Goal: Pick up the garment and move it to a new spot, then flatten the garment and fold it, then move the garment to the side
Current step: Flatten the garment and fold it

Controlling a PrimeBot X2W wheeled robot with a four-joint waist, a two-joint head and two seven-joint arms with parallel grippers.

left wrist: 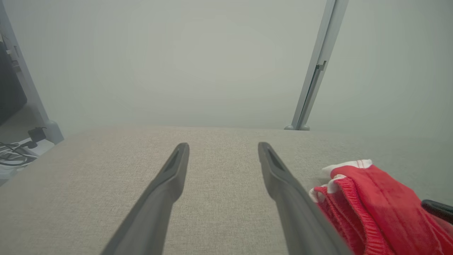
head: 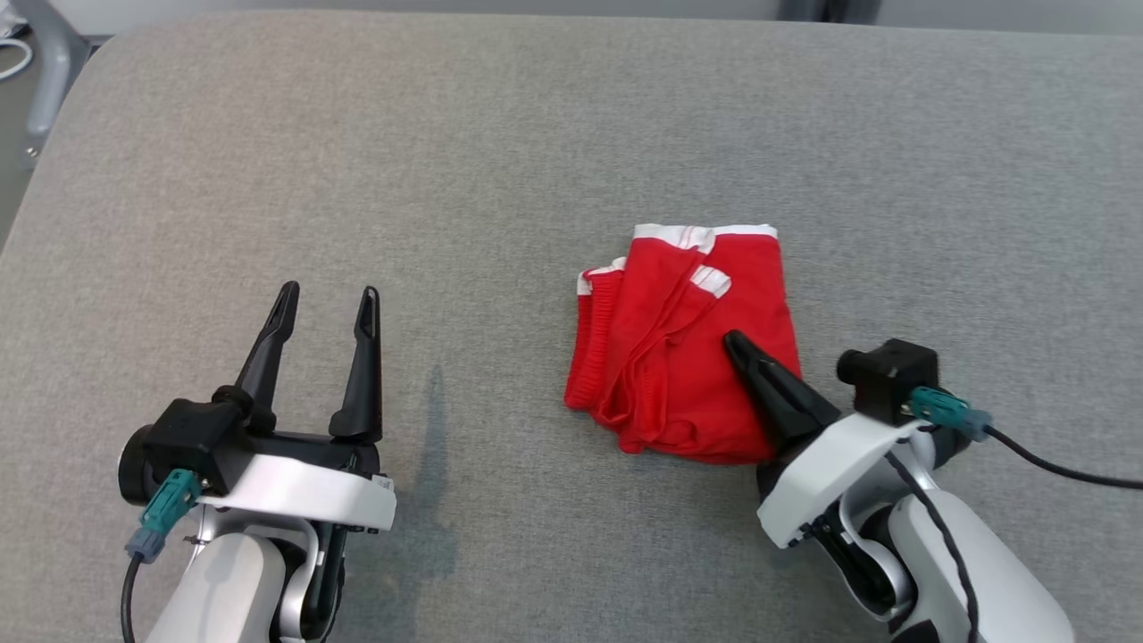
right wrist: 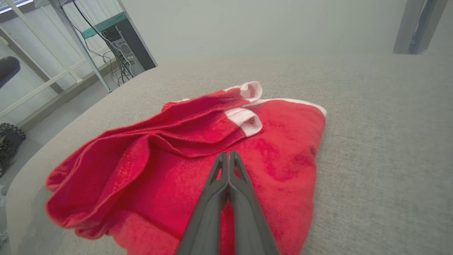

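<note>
A red garment [head: 683, 344] with white trim lies folded in a loose bundle right of centre on the grey padded surface [head: 500, 161]. My right gripper [head: 734, 343] is shut, fingers pressed together, its tip over the garment's near right part; the right wrist view has the red garment [right wrist: 198, 156] spread beneath the right gripper [right wrist: 228, 154], with no cloth visibly pinched. Well left of the garment, my left gripper [head: 328, 299] stands open above bare fabric. In the left wrist view the left gripper [left wrist: 223, 147] is open and the garment [left wrist: 375, 202] lies at its lower right.
The padded surface's left edge [head: 36, 179] drops to the floor, where a grey metal leg [head: 49, 71] stands. A metal post [left wrist: 315, 71] rises behind the far edge. A cabinet with cables [right wrist: 120, 42] and rails stand beyond the surface.
</note>
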